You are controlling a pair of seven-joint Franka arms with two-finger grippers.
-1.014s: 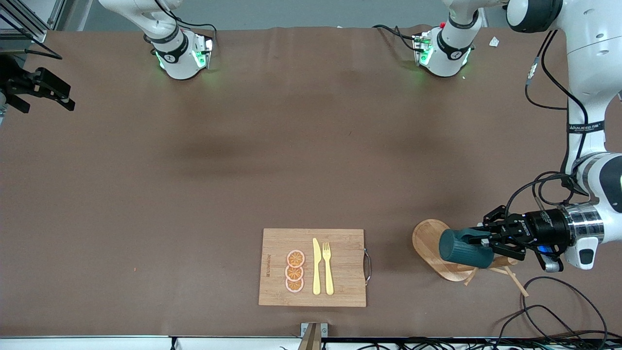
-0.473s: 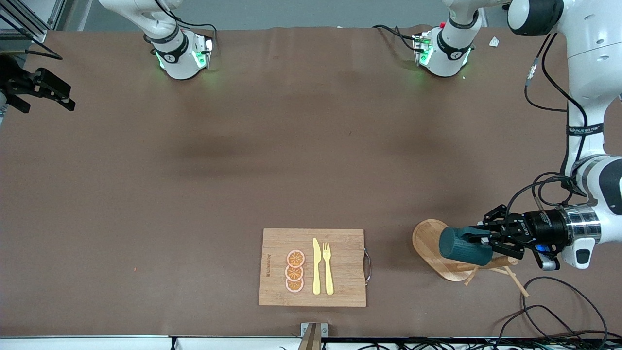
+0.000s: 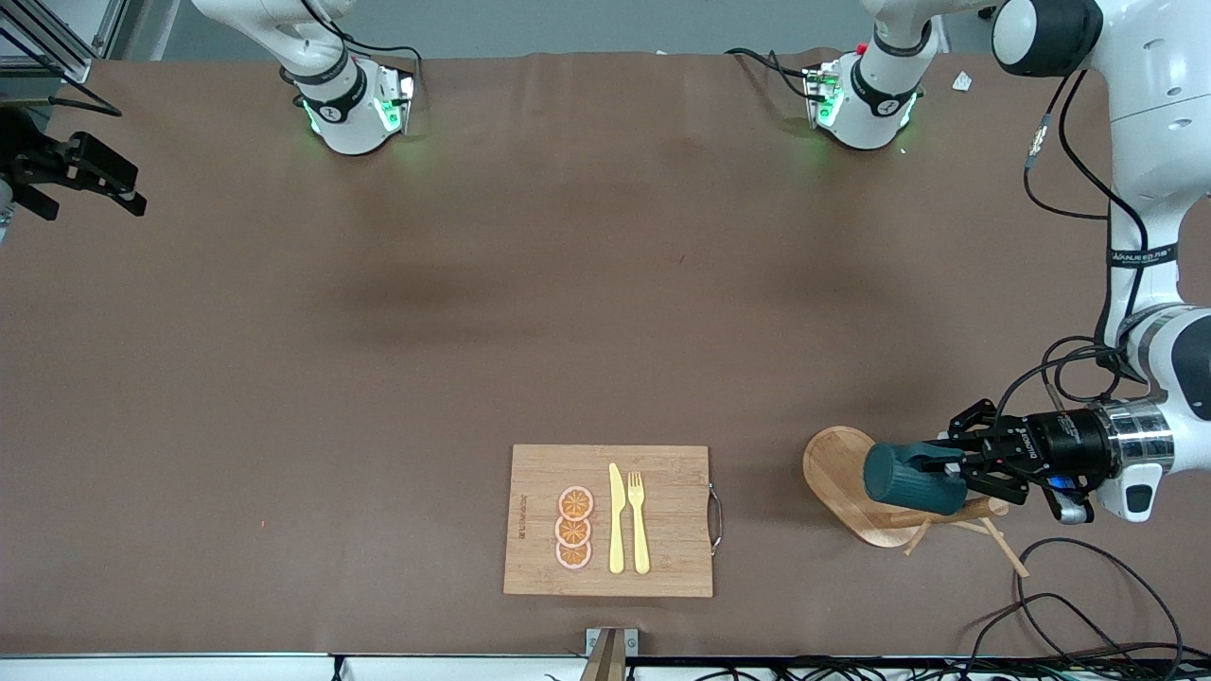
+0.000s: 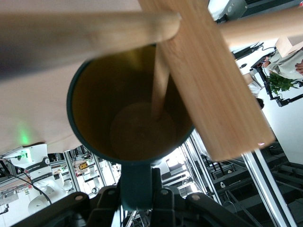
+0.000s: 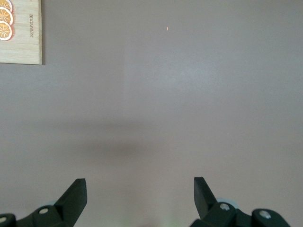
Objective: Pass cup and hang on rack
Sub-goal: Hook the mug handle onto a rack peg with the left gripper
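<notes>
The dark teal ribbed cup (image 3: 910,478) lies on its side in the air over the rack (image 3: 836,470), a light wooden mug tree with an oval base near the left arm's end of the table. My left gripper (image 3: 957,473) is shut on the cup's handle. In the left wrist view the gripper (image 4: 137,183) holds the handle, and the cup's yellowish inside (image 4: 135,127) faces the rack's post (image 4: 213,80). A thin peg (image 4: 160,85) reaches into the cup's mouth. My right gripper (image 3: 95,180) waits at the right arm's end of the table, open and empty (image 5: 139,194).
A bamboo cutting board (image 3: 672,558) with orange slices (image 3: 574,528), a yellow knife and a fork lies near the front camera; its corner shows in the right wrist view (image 5: 28,45). Black cables (image 3: 1088,586) trail on the table beside the rack.
My left gripper has shifted the cup slightly toward the left arm's end of the table, over the rack. The right arm has not moved.
</notes>
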